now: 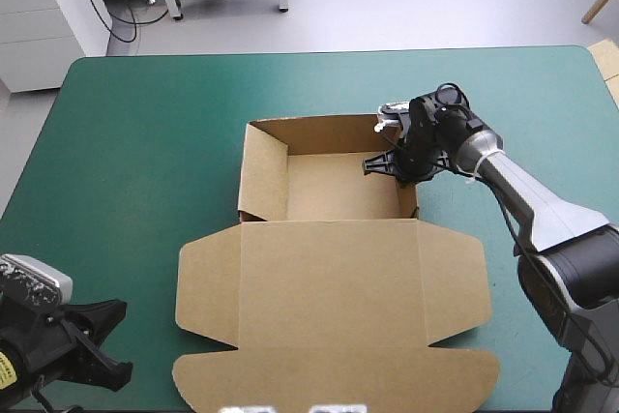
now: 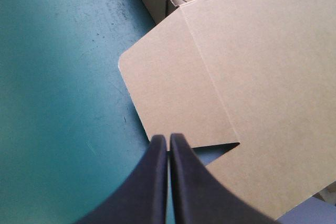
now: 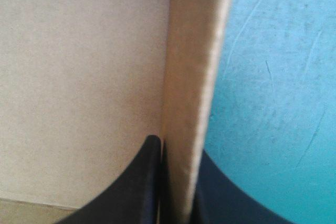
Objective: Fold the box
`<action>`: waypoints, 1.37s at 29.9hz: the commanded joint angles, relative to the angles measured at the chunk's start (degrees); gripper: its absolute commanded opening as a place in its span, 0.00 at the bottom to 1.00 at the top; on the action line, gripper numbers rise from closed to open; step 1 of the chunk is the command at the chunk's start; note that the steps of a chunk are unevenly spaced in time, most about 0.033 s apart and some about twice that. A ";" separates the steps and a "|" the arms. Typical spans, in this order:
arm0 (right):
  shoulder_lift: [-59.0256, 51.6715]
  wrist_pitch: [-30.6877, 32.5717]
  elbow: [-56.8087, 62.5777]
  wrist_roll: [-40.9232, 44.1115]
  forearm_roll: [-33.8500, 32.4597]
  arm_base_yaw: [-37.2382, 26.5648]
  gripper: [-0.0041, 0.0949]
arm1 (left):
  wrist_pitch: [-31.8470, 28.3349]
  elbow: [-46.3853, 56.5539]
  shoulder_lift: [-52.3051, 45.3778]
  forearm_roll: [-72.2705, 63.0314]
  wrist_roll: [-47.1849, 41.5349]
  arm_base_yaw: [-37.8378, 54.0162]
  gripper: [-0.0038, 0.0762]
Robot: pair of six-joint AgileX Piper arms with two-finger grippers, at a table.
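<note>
The brown box [image 1: 329,278] lies mid-table as an open tray with its lid flat toward the near edge. The tray [image 1: 338,186] has its far, left and right walls standing. My right gripper [image 1: 404,166] reaches down over the right wall, one finger inside and one outside. In the right wrist view the wall [image 3: 194,77] stands edge-on between the black fingers [image 3: 149,182] of my right gripper [image 3: 176,145], which is shut on it. My left gripper [image 1: 111,345] sits at the near left corner of the table. It is shut [image 2: 169,137], with its tips just short of the lid's left flap [image 2: 173,87].
Bare teal-green cover [image 1: 145,142] surrounds the box on the left, far and right sides. The lid's front flap [image 1: 338,379] reaches close to the table's near edge. The right arm [image 1: 542,210] stretches in over the table's right side.
</note>
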 commanded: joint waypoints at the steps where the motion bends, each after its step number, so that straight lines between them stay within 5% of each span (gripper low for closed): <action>1: -3.84 -0.64 -1.51 -0.08 -0.24 -0.21 0.02 | -1.51 -1.33 0.72 -0.84 -0.34 -0.34 0.04; 10: -3.93 0.95 -3.16 -1.83 -4.21 -1.91 0.02 | -1.16 -1.33 0.72 -0.84 -0.34 -0.34 0.04; 16: -3.93 4.05 -7.64 -5.51 -10.31 -11.28 0.02 | -0.56 -1.33 0.72 -0.58 -0.34 -0.34 0.04; 24: -3.29 -0.90 -8.71 -6.36 -6.69 -28.19 0.02 | 0.47 -1.33 0.72 -0.70 0.00 -0.34 0.04; 33: -1.30 -2.37 -8.71 -11.70 -5.73 -33.24 0.03 | 0.63 -1.33 0.72 -0.70 0.00 -0.34 0.04; 38: -1.30 -3.28 -8.71 -11.70 -6.45 -33.49 0.22 | 0.63 -1.33 0.72 -0.60 0.00 -0.34 0.04; 41: -1.30 -2.36 -8.71 -12.36 -7.14 -33.49 0.48 | 0.63 -1.33 0.72 -0.60 0.00 -0.34 0.04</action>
